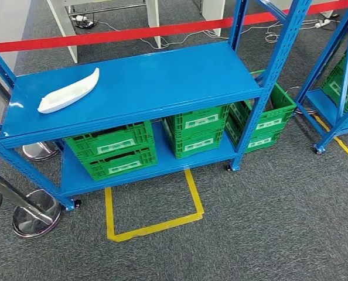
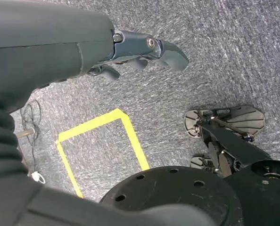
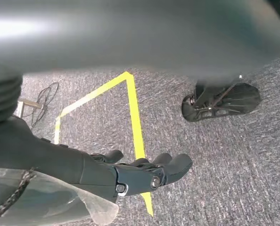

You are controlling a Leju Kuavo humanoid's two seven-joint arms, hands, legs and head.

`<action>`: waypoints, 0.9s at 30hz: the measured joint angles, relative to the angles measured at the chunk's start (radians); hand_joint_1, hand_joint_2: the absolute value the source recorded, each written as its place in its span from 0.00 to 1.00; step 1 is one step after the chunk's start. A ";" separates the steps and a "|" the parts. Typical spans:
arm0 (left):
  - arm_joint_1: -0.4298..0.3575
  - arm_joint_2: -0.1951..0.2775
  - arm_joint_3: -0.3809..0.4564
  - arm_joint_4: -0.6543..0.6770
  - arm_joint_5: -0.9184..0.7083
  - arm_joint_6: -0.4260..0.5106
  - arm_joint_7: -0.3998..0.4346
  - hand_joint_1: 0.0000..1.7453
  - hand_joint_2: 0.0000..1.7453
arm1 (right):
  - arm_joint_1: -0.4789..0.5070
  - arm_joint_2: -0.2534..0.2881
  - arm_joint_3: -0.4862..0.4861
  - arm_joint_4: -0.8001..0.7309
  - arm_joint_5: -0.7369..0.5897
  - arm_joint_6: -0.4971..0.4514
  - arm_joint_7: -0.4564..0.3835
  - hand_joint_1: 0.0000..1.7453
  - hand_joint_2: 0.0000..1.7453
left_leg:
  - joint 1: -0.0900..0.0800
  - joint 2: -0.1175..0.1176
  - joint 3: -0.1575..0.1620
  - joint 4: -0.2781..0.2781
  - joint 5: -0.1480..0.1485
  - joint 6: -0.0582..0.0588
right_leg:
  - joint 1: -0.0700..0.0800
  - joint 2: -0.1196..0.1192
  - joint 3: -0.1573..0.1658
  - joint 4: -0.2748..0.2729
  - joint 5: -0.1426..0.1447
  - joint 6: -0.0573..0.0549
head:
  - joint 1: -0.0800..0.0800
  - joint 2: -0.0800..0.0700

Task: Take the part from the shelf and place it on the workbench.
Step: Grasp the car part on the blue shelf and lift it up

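Hanging beside the body, both arms point down at the grey carpet floor. Left hand holds nothing; fingers are loosely extended, slightly apart, over bare carpet. Right hand is the same: nothing in it, fingers stretched out with small gaps, hovering above a strip of the yellow floor tape.

Head view: the long white curved plastic part lies flat on the top deck of the blue steel shelf, near its left end, well apart from both hands. Nothing else sits on that deck.

Lower deck carries green slotted plastic crates in stacked pairs: one stack at left, one in the middle; another stack stands on the floor behind the right upright, partly hidden by it.

Yellow tape outline is marked on the carpet just in front of the shelf. Red barrier band runs behind the shelf. Chrome round post bases stand at the shelf's left corner. A second blue rack with more green crates is at far right, with white cables on the floor behind.
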 joint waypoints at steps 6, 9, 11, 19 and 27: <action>0.000 0.000 0.000 0.000 0.000 0.000 0.000 0.00 1.00 | 0.000 0.000 0.000 0.000 0.000 0.000 0.000 0.00 1.00 | 0.000 0.000 0.000 0.000 0.000 0.000 | 0.000 0.000 0.000 0.000 0.000 0.000 | 0.000 0.000; 0.000 0.000 0.000 0.000 0.000 0.000 0.000 0.00 1.00 | 0.000 0.000 0.000 0.000 0.000 0.000 0.000 0.00 1.00 | 0.000 0.000 0.000 0.000 0.000 0.000 | 0.000 0.000 0.000 0.000 0.000 0.000 | 0.000 0.000; -0.002 -0.001 0.002 0.000 0.003 0.001 -0.002 0.00 1.00 | -0.002 0.001 0.000 0.001 -0.001 -0.004 0.000 0.00 1.00 | 0.000 0.000 0.000 0.000 0.000 0.000 | 0.000 0.000 0.000 0.000 0.000 0.000 | 0.000 0.000; -0.057 -0.040 0.103 0.039 0.092 0.068 -0.069 0.00 1.00 | -0.067 0.031 -0.002 0.049 -0.036 -0.106 0.023 0.00 1.00 | 0.000 0.000 0.000 0.000 0.000 0.000 | 0.000 0.000 0.000 0.000 0.001 0.001 | 0.000 0.000; -0.104 -0.096 0.202 0.083 0.155 0.181 -0.106 0.00 0.00 | -0.117 0.068 -0.002 0.100 -0.054 -0.193 0.043 0.00 1.00 | 0.000 0.000 0.000 0.000 0.001 0.000 | 0.000 0.000 0.000 0.000 0.001 0.001 | 0.000 0.000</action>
